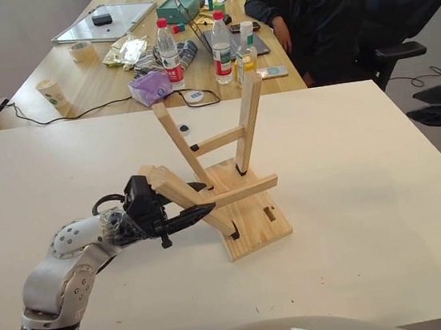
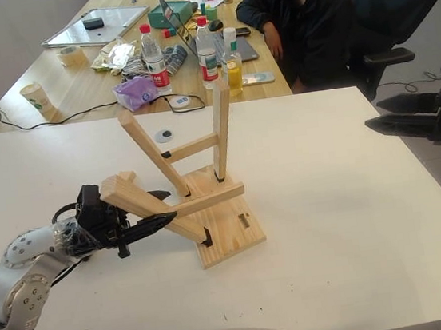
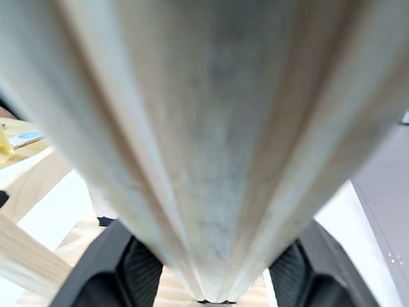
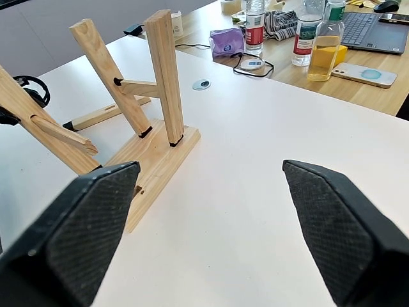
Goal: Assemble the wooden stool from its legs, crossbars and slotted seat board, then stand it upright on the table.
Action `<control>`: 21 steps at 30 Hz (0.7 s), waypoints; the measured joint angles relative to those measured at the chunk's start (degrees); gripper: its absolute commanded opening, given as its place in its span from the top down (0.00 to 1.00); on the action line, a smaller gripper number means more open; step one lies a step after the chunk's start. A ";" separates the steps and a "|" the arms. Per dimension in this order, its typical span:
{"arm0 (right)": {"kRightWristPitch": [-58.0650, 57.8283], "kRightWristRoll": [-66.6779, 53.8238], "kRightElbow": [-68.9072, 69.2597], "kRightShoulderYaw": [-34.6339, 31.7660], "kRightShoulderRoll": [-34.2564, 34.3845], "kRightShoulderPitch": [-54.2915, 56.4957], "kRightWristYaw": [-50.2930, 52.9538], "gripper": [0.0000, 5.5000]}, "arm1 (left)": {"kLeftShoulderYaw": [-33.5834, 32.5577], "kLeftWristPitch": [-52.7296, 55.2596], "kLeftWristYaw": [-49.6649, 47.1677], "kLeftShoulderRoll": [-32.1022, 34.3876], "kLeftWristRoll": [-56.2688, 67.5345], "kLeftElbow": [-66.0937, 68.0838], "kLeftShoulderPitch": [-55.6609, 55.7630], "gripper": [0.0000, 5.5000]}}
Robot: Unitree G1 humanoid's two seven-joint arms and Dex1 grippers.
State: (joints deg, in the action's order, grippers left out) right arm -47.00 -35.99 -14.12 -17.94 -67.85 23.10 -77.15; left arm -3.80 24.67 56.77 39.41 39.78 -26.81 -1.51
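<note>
In the left eye view, the seat board [image 1: 256, 226] lies flat on the white table [image 1: 369, 195]. Two legs [image 1: 177, 138] stand tilted in its far slots, with a crossbar [image 1: 219, 141] between them. The left gripper [image 1: 198, 213] pinches a third leg [image 1: 177, 190], which leans with its foot at the board's near left edge. A second crossbar [image 1: 248, 190] runs from that leg toward the right.

In the right eye view, the right gripper [image 2: 375, 114] hangs off the table's right edge, well apart from the board, its fingers parted.

In the left wrist view, the third leg runs close past the camera, and a dark pad [image 3: 140, 268] presses against each side.

In the right wrist view, the two pads [image 4: 83, 236] stand wide apart, facing the seat board and its legs. A loose wooden piece [image 4: 102, 115] lies on the table beyond the board.
</note>
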 measured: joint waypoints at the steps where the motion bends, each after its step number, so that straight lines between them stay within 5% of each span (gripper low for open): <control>1: -0.02 -0.04 0.27 -0.04 0.00 -0.10 0.07 0.25 | 0.69 -0.01 -0.01 0.52 -0.71 -0.51 0.56 0.63; 21: -2.34 -2.96 5.96 -4.51 0.05 -5.28 4.35 0.25 | 4.44 16.56 -10.17 8.02 1.84 -9.24 7.60 0.63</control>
State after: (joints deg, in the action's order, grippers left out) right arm -49.33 -38.94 -8.16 -22.44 -67.80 17.82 -72.80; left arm 0.63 41.23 46.60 47.43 41.62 -36.05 6.09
